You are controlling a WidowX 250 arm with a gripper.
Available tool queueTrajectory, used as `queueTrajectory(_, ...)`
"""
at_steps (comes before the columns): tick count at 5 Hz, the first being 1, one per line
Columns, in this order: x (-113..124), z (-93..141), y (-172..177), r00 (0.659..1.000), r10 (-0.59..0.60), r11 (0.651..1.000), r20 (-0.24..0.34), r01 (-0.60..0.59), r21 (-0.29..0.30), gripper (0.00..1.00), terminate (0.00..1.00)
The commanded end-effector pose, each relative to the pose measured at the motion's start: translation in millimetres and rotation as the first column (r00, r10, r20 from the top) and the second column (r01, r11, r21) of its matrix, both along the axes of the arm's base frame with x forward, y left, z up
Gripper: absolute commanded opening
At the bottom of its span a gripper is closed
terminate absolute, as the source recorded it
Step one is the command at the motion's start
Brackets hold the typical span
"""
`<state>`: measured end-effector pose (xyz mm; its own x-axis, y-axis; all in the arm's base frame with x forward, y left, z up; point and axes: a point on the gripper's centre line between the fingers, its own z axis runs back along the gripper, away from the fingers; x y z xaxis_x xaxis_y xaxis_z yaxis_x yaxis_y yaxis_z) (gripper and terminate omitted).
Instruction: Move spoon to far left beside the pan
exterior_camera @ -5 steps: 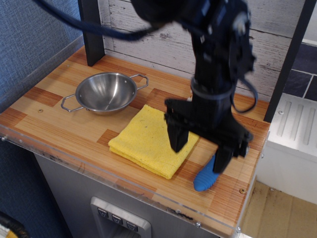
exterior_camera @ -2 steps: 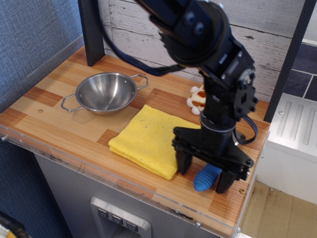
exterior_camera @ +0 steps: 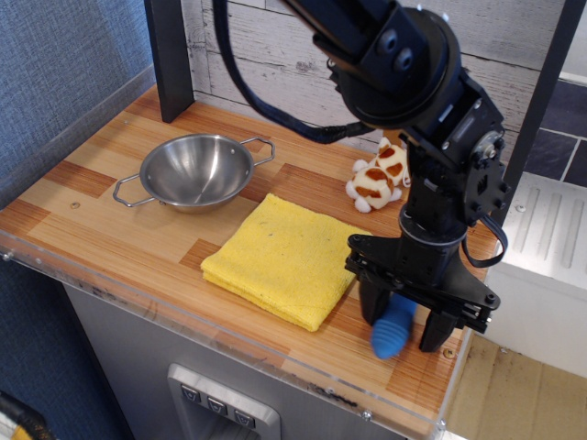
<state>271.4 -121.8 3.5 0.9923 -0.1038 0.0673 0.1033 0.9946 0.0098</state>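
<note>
The spoon's ribbed blue handle lies on the wooden counter at the front right, just right of the yellow cloth; its metal bowl is hidden behind the gripper. My gripper is lowered over the handle with one black finger on each side of it. The jaws look open, with a small gap showing beside the handle. The shiny steel pan with two wire loop handles sits at the far left of the counter, well away from the gripper.
A folded yellow cloth lies between pan and spoon. A small white-and-orange plush toy sits behind the gripper. A dark post stands at the back left. The counter's front edge and right edge are close to the spoon.
The gripper has moved right and down from above the cloth's edge to straddle the blue handle, and its fingers stand a little closer together. The plush toy has come into view.
</note>
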Motion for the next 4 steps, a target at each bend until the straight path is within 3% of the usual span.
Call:
queueTrajectory(1, -5, 4, 3, 1.0, -0.012, 1.0, -0.001, 0.012, 0.004, 0.0, 0.0)
queueTrajectory(3, -4, 27, 7, 1.0, 0.0, 1.0, 0.025, 0.001, -0.029, 0.0, 0.0)
queueTrajectory(4, 0, 64, 12, 0.999, -0.019, 0.999, 0.049, 0.021, -0.034, 0.0, 0.0)
